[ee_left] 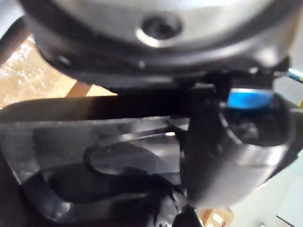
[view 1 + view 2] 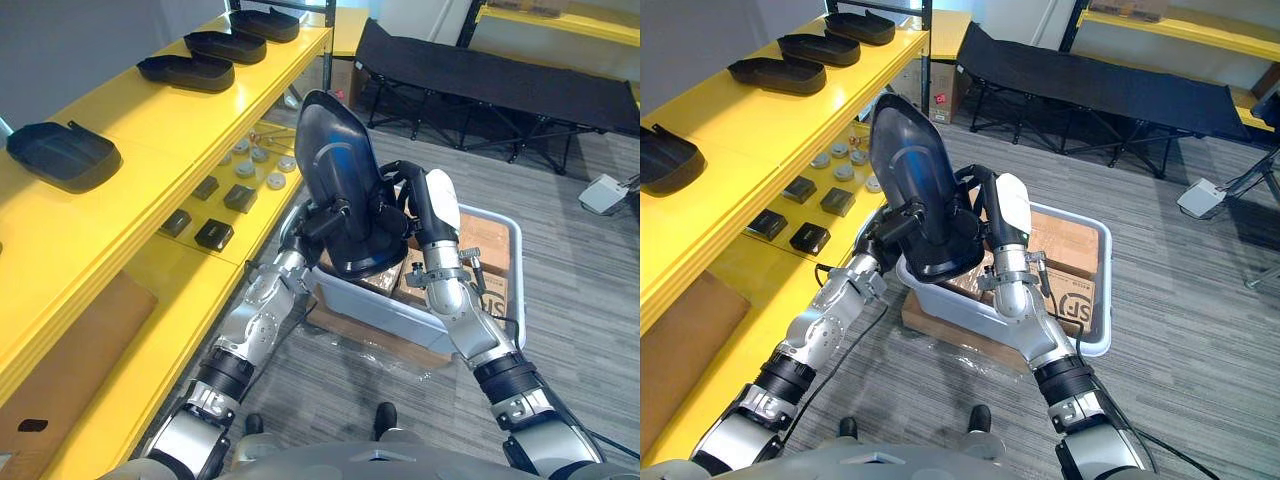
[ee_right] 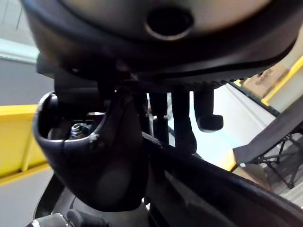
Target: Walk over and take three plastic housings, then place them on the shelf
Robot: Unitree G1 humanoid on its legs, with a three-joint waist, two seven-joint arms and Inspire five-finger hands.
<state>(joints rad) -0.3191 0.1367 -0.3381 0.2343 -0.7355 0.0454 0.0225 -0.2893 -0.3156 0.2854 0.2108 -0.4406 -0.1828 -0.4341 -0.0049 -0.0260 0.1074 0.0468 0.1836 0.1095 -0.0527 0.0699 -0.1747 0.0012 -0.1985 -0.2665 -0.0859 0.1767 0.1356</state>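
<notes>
Both hands hold one black plastic housing (image 2: 340, 170) upright between them, above the grey bin (image 2: 380, 310). My left hand (image 2: 325, 222) grips its lower left side, and in the left wrist view the thumb (image 1: 213, 156) presses over the housing's rim (image 1: 118, 156). My right hand (image 2: 405, 205) clamps the right edge. In the right wrist view its thumb (image 3: 94, 156) is on one face and its fingers (image 3: 182, 118) are on the other face of the housing (image 3: 227, 189). Several more black housings (image 2: 62, 152) (image 2: 186, 70) lie along the top of the yellow shelf (image 2: 130, 120) on my left.
The grey bin holds cardboard boxes (image 2: 490, 255) and stands on the floor beside the shelf. The lower shelf level carries small black boxes (image 2: 215, 235) and round discs (image 2: 260, 160). A black folding cot (image 2: 480, 75) stands behind the bin. A white device (image 2: 605, 192) lies on the floor at right.
</notes>
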